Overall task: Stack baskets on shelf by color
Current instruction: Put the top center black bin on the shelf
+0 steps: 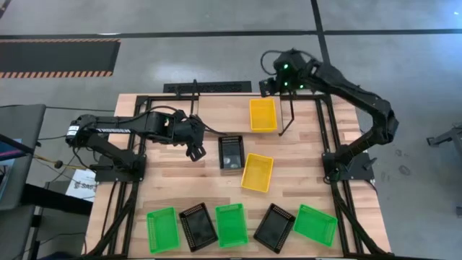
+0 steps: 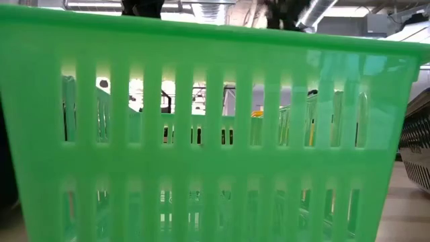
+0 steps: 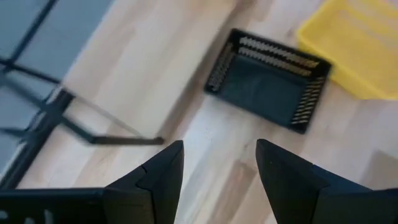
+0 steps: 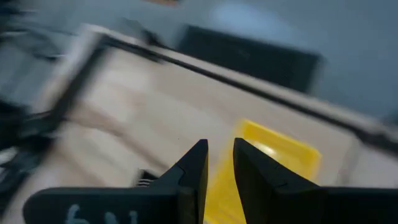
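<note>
Black mesh is what our left gripper (image 1: 195,152) faces: we hover with fingers partly open and empty, and the black basket (image 1: 232,152) sits just to its right on the table (image 1: 166,184), long axis running near to far. We judge this arm the closer one for that basket. Touching its near right corner lies a tilted yellow basket (image 1: 257,172). Farther right and toward the far edge, our right gripper (image 1: 271,85) hangs over the far end of another yellow basket (image 1: 263,114), fingers narrowly parted, holding nothing we can see.
</note>
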Robot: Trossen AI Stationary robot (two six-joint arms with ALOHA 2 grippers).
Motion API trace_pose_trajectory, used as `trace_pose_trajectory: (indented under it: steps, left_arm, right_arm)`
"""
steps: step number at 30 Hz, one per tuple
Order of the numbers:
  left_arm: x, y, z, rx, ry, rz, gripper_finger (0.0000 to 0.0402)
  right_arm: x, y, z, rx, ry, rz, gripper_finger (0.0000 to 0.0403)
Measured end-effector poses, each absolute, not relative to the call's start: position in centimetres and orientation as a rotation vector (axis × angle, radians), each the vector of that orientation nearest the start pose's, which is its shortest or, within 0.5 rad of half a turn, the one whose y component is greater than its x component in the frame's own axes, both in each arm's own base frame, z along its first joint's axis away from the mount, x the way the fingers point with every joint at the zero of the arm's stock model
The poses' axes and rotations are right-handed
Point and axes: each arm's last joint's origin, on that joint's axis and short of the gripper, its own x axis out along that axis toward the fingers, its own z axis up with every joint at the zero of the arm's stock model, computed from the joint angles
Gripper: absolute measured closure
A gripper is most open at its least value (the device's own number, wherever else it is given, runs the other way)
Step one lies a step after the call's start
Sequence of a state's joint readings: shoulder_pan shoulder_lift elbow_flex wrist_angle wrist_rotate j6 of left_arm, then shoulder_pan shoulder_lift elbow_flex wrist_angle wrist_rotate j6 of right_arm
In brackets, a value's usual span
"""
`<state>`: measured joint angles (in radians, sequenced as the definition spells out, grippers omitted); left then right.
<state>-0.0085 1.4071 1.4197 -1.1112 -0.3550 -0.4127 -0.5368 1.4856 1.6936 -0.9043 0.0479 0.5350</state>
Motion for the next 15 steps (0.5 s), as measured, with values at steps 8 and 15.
trace_pose_trajectory:
  steps: [8, 15]
  left_arm:
    - [27.3, 1.1, 34.7, -0.175, 0.911, 0.491, 0.0213]
    - [29.3, 1.5, 33.1, -0.064, 0.972, 0.407, 0.0213]
  right_arm:
    - [24.7, -10.6, 49.7, 0.406, 0.373, -0.462, 0.0305]
    - [23.8, -6.6, 52.5, 0.276, 0.360, -0.282, 0.0305]
